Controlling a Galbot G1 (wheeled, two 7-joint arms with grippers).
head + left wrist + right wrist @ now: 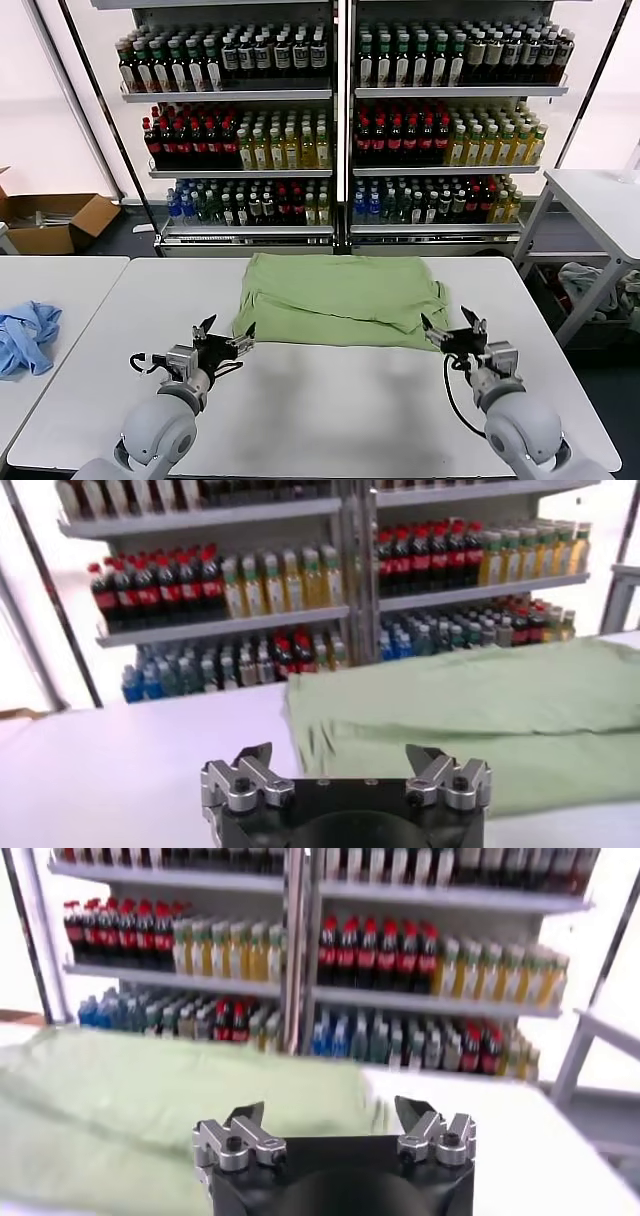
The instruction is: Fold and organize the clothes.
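Observation:
The light green shirt (340, 298) lies folded into a rectangle on the white table (320, 410), at its far middle; no collar, buttons or chest print show. My left gripper (224, 333) is open and empty just off the shirt's near left corner. My right gripper (453, 326) is open and empty just off its near right corner. The shirt fills the area beyond the left gripper (343, 761) in the left wrist view (480, 715), and beyond the right gripper (330, 1118) in the right wrist view (150, 1098).
A light blue garment (25, 335) lies crumpled on a separate table at the left. Shelves of bottles (340, 120) stand behind the table. A cardboard box (50, 220) sits on the floor at the far left. Another table (600, 205) stands at the right.

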